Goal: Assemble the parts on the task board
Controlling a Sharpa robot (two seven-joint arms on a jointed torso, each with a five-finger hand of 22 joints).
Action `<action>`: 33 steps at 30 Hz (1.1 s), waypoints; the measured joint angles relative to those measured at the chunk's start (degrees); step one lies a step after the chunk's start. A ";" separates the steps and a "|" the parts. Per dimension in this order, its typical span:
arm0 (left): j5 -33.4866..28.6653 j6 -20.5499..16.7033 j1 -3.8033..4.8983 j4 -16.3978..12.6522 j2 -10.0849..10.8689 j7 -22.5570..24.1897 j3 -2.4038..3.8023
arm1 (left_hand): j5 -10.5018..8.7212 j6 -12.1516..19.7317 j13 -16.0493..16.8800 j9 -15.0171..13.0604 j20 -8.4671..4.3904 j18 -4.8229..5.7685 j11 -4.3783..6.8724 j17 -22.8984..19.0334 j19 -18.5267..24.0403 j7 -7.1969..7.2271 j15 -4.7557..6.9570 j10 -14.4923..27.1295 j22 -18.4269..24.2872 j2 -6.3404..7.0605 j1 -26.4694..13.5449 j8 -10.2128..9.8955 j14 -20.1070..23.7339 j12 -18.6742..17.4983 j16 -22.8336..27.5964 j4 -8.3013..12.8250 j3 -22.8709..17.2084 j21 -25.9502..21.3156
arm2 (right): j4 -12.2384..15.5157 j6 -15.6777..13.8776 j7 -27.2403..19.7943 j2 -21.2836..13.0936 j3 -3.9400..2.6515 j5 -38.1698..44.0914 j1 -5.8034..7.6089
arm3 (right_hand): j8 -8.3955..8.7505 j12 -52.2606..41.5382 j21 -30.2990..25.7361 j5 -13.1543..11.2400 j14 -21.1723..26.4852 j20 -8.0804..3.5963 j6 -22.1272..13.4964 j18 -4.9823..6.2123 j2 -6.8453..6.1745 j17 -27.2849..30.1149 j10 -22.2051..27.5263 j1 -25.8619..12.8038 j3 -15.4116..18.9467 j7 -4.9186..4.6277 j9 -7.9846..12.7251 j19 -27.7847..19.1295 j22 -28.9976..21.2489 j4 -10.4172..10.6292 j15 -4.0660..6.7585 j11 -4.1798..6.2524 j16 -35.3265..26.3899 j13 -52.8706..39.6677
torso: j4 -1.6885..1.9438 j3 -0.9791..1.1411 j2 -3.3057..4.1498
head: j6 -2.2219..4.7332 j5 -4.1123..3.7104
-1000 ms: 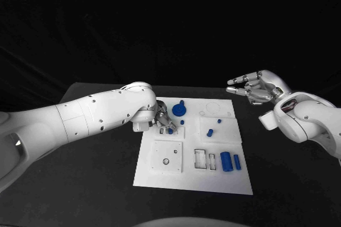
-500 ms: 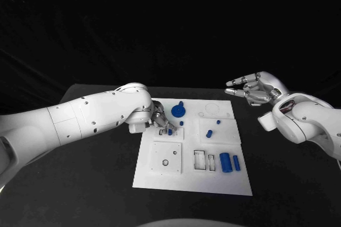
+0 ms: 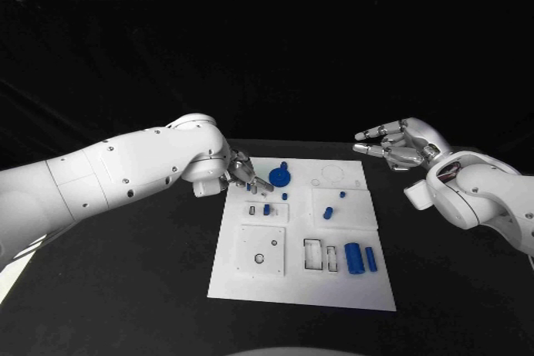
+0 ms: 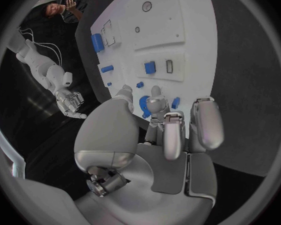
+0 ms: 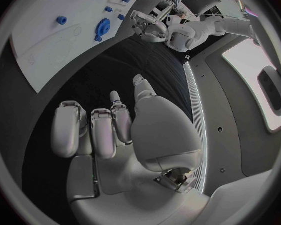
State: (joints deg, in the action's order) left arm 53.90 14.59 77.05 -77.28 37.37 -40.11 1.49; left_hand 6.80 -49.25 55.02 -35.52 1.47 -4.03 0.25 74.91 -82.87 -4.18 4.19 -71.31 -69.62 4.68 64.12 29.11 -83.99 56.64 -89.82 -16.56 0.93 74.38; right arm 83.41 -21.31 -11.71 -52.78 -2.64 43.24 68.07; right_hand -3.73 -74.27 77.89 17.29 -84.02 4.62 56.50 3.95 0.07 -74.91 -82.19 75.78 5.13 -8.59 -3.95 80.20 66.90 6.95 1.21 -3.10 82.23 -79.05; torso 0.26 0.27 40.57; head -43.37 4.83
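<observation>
Both hands empty: left hand [image 3: 247,178] fingers loosely curled near blue gear [image 3: 278,173], seemingly untouched; right hand [image 3: 398,144] half-curled. Small blue block left of the gear to be pinched squarely.

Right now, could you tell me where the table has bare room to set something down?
The black table is bare along the near left, beside the white task board, and along the board's right edge under the right hand. It is crowded at the board's far left corner, where the left hand hovers by the blue gear-shaped part.
</observation>
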 measured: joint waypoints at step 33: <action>13.17 6.81 1.55 21.39 -11.49 1.90 -2.10 | -3.82 -4.92 3.46 3.23 -0.06 0.01 1.21 0.00 -1.08 1.54 0.52 -3.14 -4.45 -1.99 -0.23 2.97 -0.08 5.84 0.00 -0.19 6.20 2.84 | -0.38 0.06 -0.03 0.61 0.06 0.47 -0.10 | 0.00 -0.01 0.00 0.00 0.00 0.00 0.00 0.00 0.00 -0.04 -0.01 0.00 0.00 0.00 0.00 0.00 0.01 0.00 0.00 -0.01 0.00 0.00 | -0.03 -0.17 0.24 | 0.52 0.53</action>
State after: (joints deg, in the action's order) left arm 67.07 21.40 78.59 -55.90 25.88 -38.21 -0.61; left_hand 2.98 -54.16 58.48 -32.29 1.41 -4.02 1.46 74.90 -83.94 -2.64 4.71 -74.45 -74.07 2.69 63.89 32.08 -84.07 62.48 -89.82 -16.75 7.13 77.22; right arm 83.03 -21.26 -11.74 -52.16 -2.58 43.71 67.97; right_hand -3.73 -74.28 77.89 17.29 -84.02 4.63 56.50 3.95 0.07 -74.95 -82.20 75.78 5.12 -8.59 -3.95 80.20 66.91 6.95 1.21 -3.10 82.22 -79.05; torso 0.23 0.10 40.80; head -42.86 5.36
